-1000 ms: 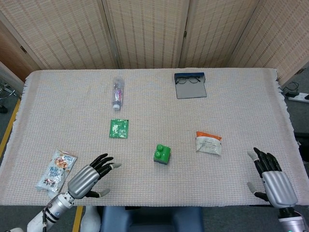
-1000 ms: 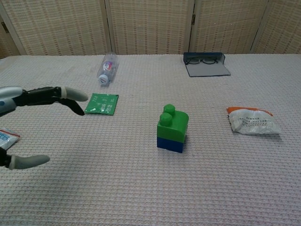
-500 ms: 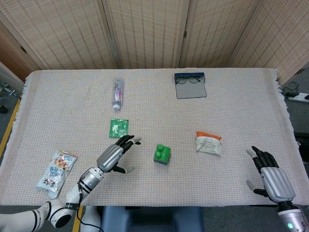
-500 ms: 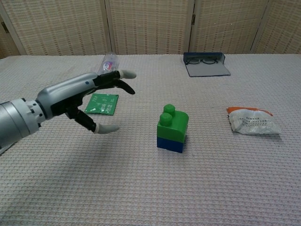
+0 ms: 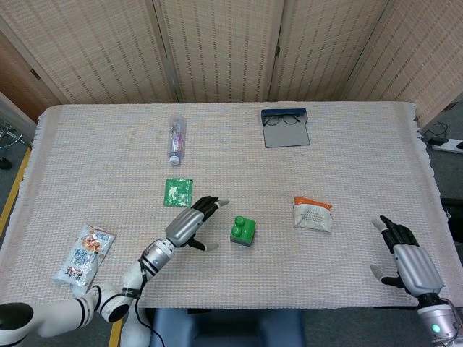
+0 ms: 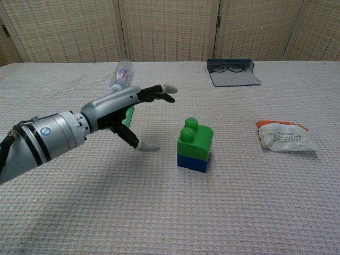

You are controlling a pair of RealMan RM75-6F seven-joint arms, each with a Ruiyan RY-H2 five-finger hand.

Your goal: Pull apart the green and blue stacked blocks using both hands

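Tabletop with 2 robot hands and the stacked blocks. The green block (image 6: 195, 139) sits on top of the blue block (image 6: 192, 162), both still joined, near the middle of the woven table cover (image 5: 362, 159). The left hand (image 6: 123, 108) hovers just beside the stack on its left, fingers spread wide and holding nothing, thumb tip low and pointing toward the blocks without touching them. The right hand (image 5: 407, 258) lies at the table's near right edge, well apart from the stack, fingers apart and empty. Also on the table: a green packet (image 5: 177, 192), a plastic bottle (image 5: 176, 140) lying on its side, a glasses case (image 5: 285, 127) with spectacles, an orange-and-white pouch (image 5: 312, 214), and a snack bag (image 5: 84, 254).
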